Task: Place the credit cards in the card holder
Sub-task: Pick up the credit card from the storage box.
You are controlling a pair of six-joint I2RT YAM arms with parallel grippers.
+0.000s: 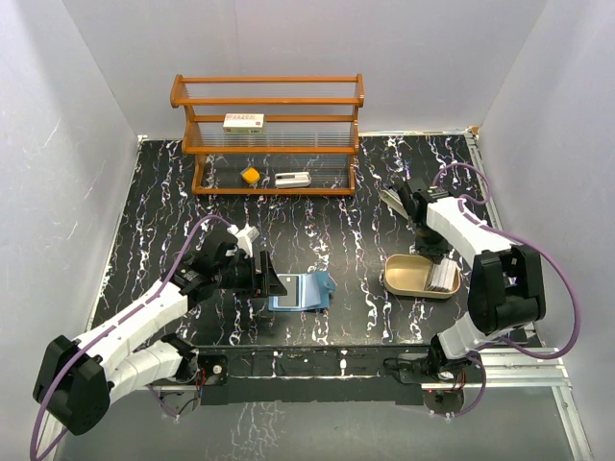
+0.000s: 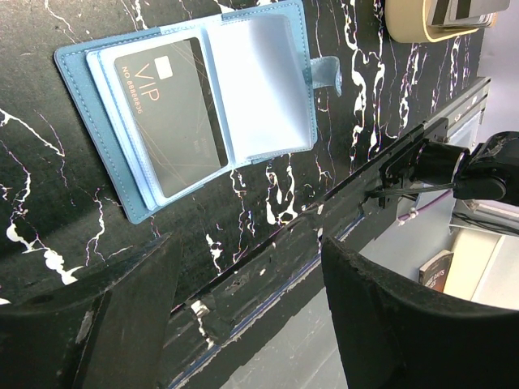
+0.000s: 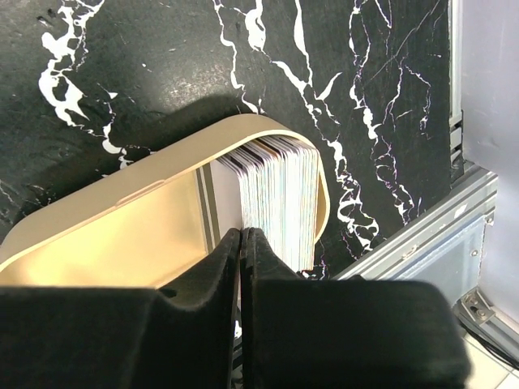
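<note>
The blue card holder lies open on the black marble table and also shows in the left wrist view. A dark VIP credit card sits in its left page. My left gripper is open and empty just left of the holder, its jaws wide apart. A stack of credit cards stands on edge in the tan oval tray. My right gripper is raised above the tray, shut on a thin pale card seen edge-on between the jaws.
A wooden shelf stands at the back with a white box with red marks, a yellow piece and a white item. The tray sits right of the holder. The table's front rail runs close below my left gripper.
</note>
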